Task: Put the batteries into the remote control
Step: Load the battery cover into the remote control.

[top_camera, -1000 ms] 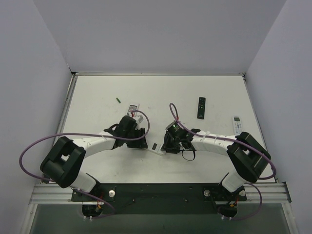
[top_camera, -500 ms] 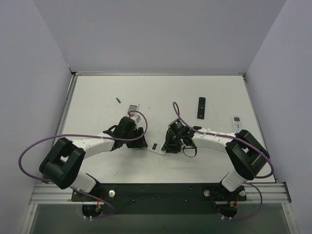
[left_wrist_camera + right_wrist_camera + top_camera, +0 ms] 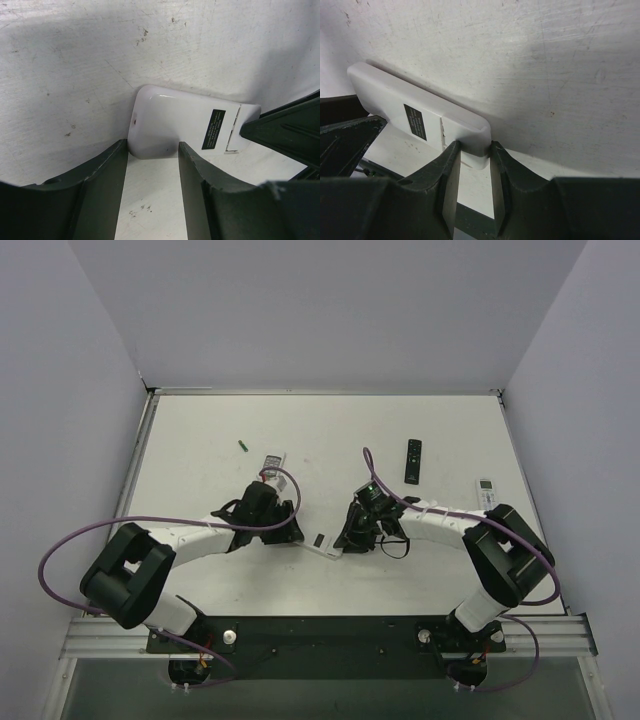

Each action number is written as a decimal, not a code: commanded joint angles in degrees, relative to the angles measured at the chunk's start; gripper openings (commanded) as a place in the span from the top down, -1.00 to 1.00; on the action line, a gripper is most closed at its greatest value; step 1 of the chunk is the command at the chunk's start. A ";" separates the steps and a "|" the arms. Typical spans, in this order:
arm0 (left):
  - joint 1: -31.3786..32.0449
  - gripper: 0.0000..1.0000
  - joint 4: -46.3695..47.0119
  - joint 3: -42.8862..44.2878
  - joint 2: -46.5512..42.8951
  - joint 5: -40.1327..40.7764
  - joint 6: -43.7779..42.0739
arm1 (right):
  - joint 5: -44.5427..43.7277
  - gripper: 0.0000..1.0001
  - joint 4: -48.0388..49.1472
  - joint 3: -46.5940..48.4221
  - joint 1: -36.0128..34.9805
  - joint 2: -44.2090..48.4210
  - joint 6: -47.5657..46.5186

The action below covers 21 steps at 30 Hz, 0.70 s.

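Note:
The remote control (image 3: 322,541) is back-up between my two grippers: a plain white back with a small dark label. In the left wrist view the remote control (image 3: 185,125) has its rounded end between the tips of my left gripper (image 3: 154,145), touching both fingers. My right gripper (image 3: 475,146) is shut on the opposite end of the remote control (image 3: 395,97), beside the seam of the battery cover. From above, the left gripper (image 3: 292,530) and right gripper (image 3: 343,538) face each other. One green battery (image 3: 243,446) lies far back left.
A white remote with a grey keypad lies just behind the left wrist. A slim black remote (image 3: 413,461) and a white remote with a grey face (image 3: 486,496) lie at the back right. Purple cables loop over both arms.
The right gripper has narrowed onto the remote's end and its wrist has swung back a little. The remote has shifted slightly right. The left gripper has barely moved.

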<state>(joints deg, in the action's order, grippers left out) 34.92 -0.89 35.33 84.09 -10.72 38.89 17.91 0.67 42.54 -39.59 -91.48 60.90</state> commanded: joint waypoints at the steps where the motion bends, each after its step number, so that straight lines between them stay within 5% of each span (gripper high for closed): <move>1: 4.02 -0.08 0.09 -1.94 1.60 -7.47 3.03 | -2.36 0.53 -3.04 -1.24 1.18 -1.86 -3.16; 21: 6.74 -0.10 1.76 1.15 5.12 -10.64 1.36 | -0.51 0.60 1.09 3.50 1.71 -6.25 -4.12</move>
<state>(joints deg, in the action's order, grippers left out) 36.80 -0.40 36.45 85.36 -9.65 38.98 21.10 0.27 42.89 -37.41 -92.64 58.96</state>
